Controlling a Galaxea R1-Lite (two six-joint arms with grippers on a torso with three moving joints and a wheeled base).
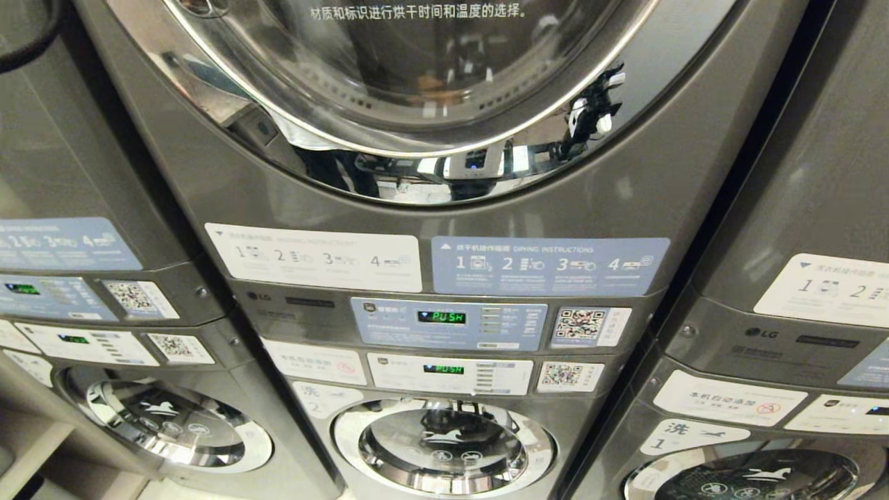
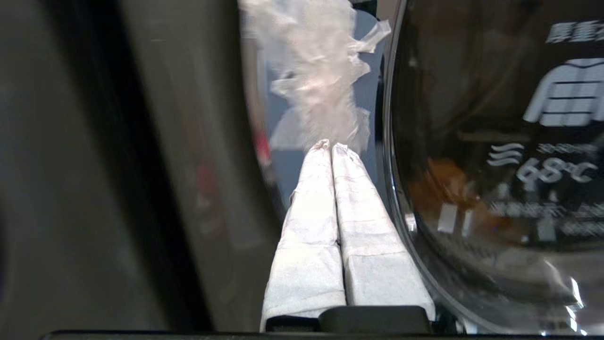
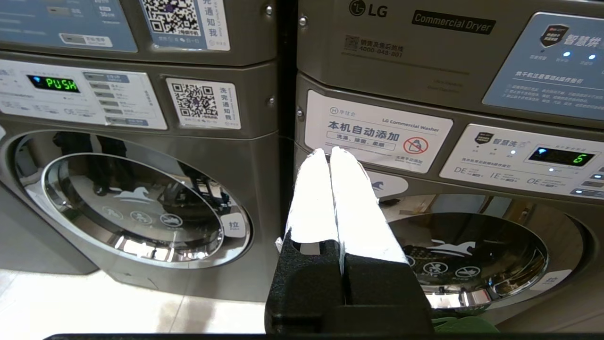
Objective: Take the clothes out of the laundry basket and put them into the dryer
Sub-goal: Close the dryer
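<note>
Grey steel dryer w/ round glass door (image 1: 417,90) shut, up top. L gripper (image 2: 330,147) closed, empty, beside door rim near torn clear tape. R gripper (image 3: 329,153) closed, empty, parked low. Clothes, basket unseen; prob soft, light—pinch bunched fold.

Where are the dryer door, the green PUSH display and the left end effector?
dryer door (image 1: 417,83), head view, on its glass window.
green PUSH display (image 1: 442,317), head view, on the lit letters.
left end effector (image 2: 330,146), left wrist view, between its shut wrapped fingertips.
</note>
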